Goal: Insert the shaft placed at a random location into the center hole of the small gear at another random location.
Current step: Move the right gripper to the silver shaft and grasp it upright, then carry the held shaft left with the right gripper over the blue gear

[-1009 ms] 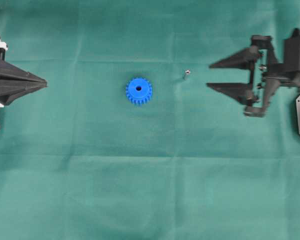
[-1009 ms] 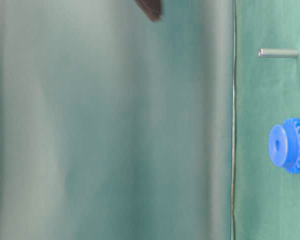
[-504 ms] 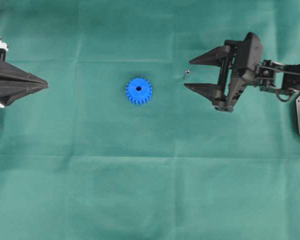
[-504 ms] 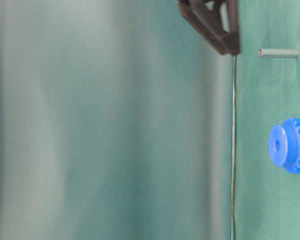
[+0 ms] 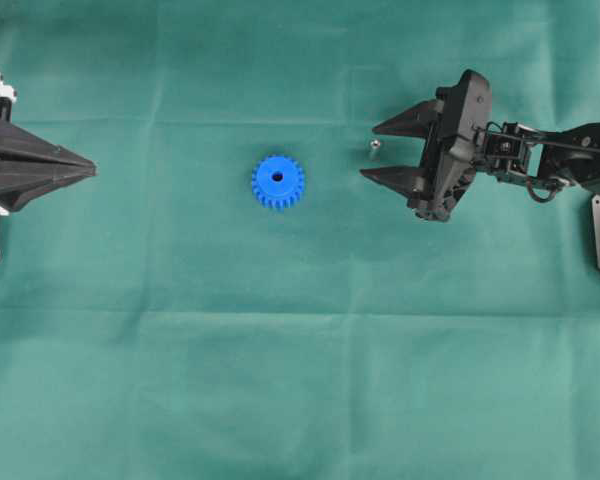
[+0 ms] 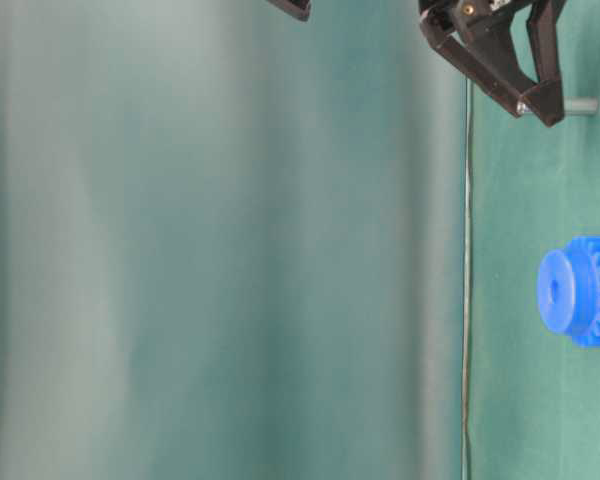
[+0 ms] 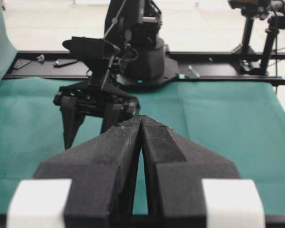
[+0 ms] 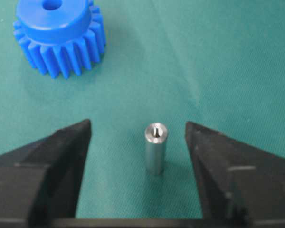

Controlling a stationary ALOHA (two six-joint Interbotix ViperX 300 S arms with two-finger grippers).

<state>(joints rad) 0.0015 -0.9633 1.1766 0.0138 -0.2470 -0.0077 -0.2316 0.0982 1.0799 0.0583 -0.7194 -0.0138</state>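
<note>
- Work surface: a green cloth (image 5: 300, 380) with a fine woven texture and faint fold creases covers the table; in the table-level view it also rises as a blurred backdrop.
- Surroundings: the left wrist view shows a black rail (image 7: 218, 71) along the cloth's far edge, a pale floor beyond it, and dark stands at upper right.
- The small gear (image 5: 277, 182): bright blue moulded plastic, lying flat near the middle of the cloth — short straight teeth under a raised round hub, with the center hole (image 5: 277, 177) dark and round.
- The shaft (image 8: 155, 147): a short, smooth, silvery metal cylinder standing upright on the cloth, to the right of the gear and well apart from it in the overhead view.
- Right gripper (image 5: 370, 152): matt black, wedge-shaped fingers spread wide — the shaft stands between the tips, touched by neither, and nothing is held.
- Left gripper (image 7: 140, 124): black tapered fingers pressed together tip to tip, holding nothing, at the cloth's left edge far from both parts.
</note>
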